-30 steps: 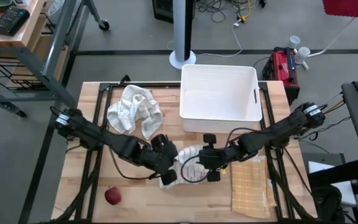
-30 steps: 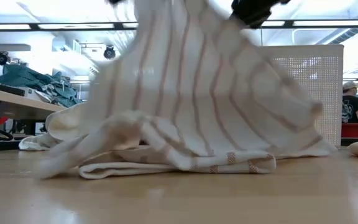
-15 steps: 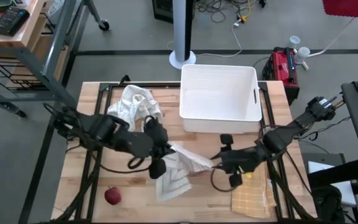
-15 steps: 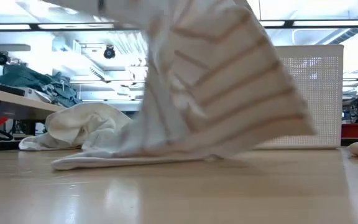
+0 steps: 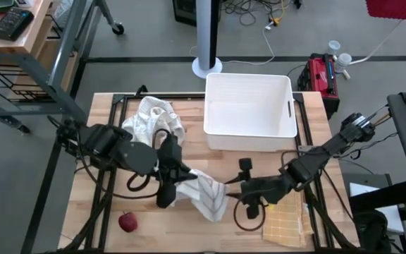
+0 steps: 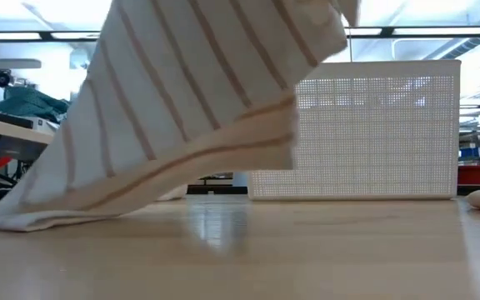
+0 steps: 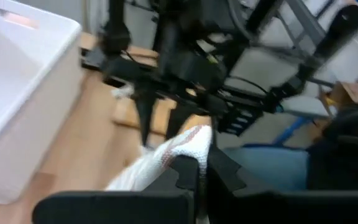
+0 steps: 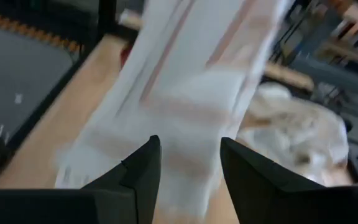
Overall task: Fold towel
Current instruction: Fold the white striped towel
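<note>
Left to right: 1 apple [image 5: 127, 222] at table's 7 o'clock; 1 crumpled cloth [image 5: 152, 121] at 11; left gripper [image 5: 166, 185] pinching striped towel [image 5: 204, 196] w/ jaws closed, towel hanging near centre; right gripper [image 5: 248, 189] part open, reaching to grip towel's edge; 1 white bin [image 5: 249, 106] at 1; 1 checked cloth [image 5: 285, 219] at 5. No readable writing.

Wooden table [image 5: 104, 212] with white bin [image 5: 249, 113], crumpled cloth [image 5: 150, 123], apple [image 5: 127, 223], striped towel [image 5: 203, 194].
</note>
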### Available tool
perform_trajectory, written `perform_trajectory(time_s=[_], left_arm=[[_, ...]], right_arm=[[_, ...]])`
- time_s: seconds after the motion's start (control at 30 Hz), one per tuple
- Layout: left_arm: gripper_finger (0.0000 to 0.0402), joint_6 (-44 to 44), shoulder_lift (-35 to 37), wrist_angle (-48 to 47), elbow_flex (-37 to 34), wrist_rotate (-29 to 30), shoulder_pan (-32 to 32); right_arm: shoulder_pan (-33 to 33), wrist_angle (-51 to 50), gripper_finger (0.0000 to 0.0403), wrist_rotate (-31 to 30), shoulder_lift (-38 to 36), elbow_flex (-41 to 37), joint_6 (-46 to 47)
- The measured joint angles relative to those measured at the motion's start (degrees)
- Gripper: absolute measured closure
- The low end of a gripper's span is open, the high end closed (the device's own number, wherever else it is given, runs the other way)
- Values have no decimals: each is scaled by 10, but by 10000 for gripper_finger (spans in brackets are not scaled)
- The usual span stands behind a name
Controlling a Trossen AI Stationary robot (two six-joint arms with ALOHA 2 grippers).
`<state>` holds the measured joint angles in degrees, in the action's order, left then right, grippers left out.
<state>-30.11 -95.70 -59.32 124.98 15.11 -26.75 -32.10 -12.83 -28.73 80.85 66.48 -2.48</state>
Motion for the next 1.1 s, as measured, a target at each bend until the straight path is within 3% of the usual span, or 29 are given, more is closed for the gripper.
perform_trajectory(time_s=[0.2,0.43,0.83,0.97,1.1], left_arm=[[401,-2,0,1,-25,-37,-18],[401,4,0,48,-73,-47,-22],[401,11,0,114,-117,-65,-38],[401,40,0,110,-118,-78,-74],[401,80,0,108,-112,-69,-118]], right_arm=[[16,77,229,17,3,0,-27],[32,161,227,97,17,2,-33],[57,208,246,101,106,11,-21],[69,175,282,91,116,9,-19],[70,122,375,76,121,6,-31]])
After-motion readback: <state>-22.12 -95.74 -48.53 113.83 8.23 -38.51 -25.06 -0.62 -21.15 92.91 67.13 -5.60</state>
